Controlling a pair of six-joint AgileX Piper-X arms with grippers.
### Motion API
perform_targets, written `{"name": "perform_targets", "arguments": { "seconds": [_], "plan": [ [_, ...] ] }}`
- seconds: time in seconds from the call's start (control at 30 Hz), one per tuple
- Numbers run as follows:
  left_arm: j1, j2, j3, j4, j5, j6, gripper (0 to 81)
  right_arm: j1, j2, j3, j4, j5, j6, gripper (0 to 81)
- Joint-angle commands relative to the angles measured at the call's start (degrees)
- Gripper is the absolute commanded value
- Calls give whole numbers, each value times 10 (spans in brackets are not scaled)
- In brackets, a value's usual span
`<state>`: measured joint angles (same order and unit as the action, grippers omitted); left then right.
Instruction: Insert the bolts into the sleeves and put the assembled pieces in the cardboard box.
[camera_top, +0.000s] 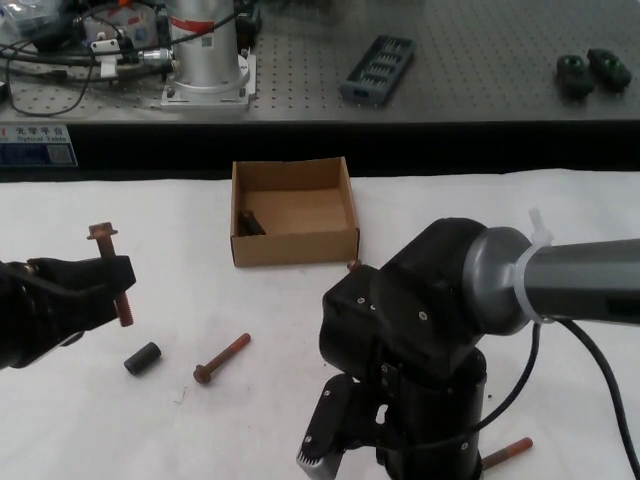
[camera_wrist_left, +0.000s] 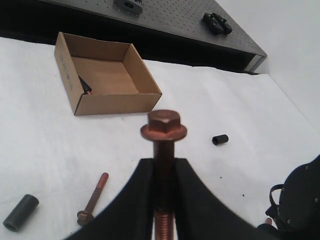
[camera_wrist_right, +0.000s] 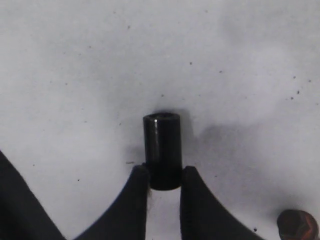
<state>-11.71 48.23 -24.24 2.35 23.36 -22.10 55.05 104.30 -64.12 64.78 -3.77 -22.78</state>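
Note:
My left gripper (camera_wrist_left: 163, 167) is shut on the shank of a copper bolt (camera_wrist_left: 163, 131), held upright with its hex head up. In the high view this gripper (camera_top: 115, 278) hangs over the bench's left side with the bolt (camera_top: 103, 238). My right gripper (camera_wrist_right: 164, 174) is low at the bench, its fingertips closed on one end of a black sleeve (camera_wrist_right: 162, 140) that lies on the white cover. The cardboard box (camera_top: 293, 245) stands at the middle back with a dark piece (camera_top: 252, 222) inside. A loose sleeve (camera_top: 143, 358) and a loose bolt (camera_top: 221, 359) lie below the left gripper.
Another black sleeve (camera_wrist_left: 220, 139) lies on the cover between the box (camera_wrist_left: 107, 102) and the right arm (camera_wrist_left: 300, 205). One more bolt (camera_top: 505, 455) rests at the front right; a bolt head (camera_wrist_right: 297, 225) is near the right gripper. A raised metal table (camera_top: 450, 90) runs behind.

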Motion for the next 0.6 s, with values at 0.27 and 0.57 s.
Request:
{"name": "perform_targets", "arguments": {
  "seconds": [0.27, 0.57],
  "plan": [
    [1, -7, -3, -7, 5, 6, 6, 1, -9, -1, -67, 6, 1, 43],
    [1, -7, -3, -7, 5, 6, 6, 1, -9, -1, -191, 33, 1, 43]
  ]
}}
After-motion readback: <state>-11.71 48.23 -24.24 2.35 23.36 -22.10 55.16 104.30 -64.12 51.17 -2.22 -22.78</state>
